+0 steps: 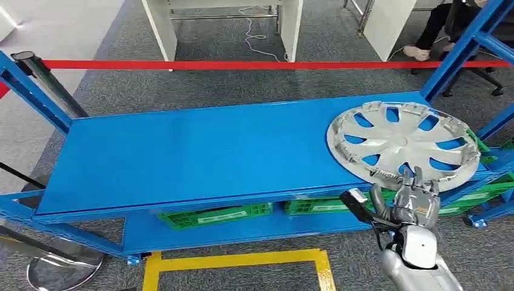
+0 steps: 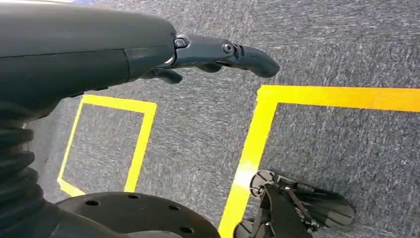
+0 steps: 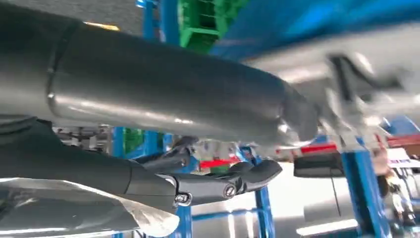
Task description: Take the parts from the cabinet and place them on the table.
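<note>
One hubcap (image 1: 403, 142) flat, inner side upward.

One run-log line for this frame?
hubcap flat on blue shelf | right hand at its near rim, grasp unclear | left hand hanging, holds nothing

Right arm (image 1: 418, 267): silver shell with a white wrist cover
Right hand (image 1: 407, 200): grey metal, dark fingers
Left hand (image 2: 148, 49): dark grey casing, black fingers, small screws, ribbed black cuff
</note>
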Controlling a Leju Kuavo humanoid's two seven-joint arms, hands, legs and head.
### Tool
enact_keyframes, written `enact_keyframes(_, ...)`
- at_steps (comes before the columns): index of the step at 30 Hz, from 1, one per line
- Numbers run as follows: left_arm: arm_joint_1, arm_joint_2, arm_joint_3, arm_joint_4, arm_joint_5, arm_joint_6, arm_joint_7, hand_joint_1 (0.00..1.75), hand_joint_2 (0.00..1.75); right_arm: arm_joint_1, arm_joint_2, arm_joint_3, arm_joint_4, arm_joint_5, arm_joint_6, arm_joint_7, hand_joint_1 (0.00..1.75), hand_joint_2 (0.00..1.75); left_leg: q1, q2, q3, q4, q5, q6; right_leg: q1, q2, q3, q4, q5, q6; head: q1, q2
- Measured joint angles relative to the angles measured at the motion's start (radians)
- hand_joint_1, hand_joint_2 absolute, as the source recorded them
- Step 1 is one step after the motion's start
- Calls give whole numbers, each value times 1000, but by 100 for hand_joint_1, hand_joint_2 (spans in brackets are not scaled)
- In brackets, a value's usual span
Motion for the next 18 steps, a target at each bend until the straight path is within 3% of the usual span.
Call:
enact_keyframes(9, 0, -5, 2, 0, 8, 0, 0, 0, 175, 25, 0, 61, -149, 18, -8, -4, 0, 0, 0, 0, 0, 0, 0, 0, 0, 0, 0, 0, 0, 0, 0, 0)
enact_keyframes(18, 0, -7, 3, 0, 8, -1, -2, 0, 175, 9, 0, 110, -175, 8, -1, -16, 0, 0, 0, 0, 0, 0, 0, 0, 0, 0, 0, 0, 0, 0, 0, 0)
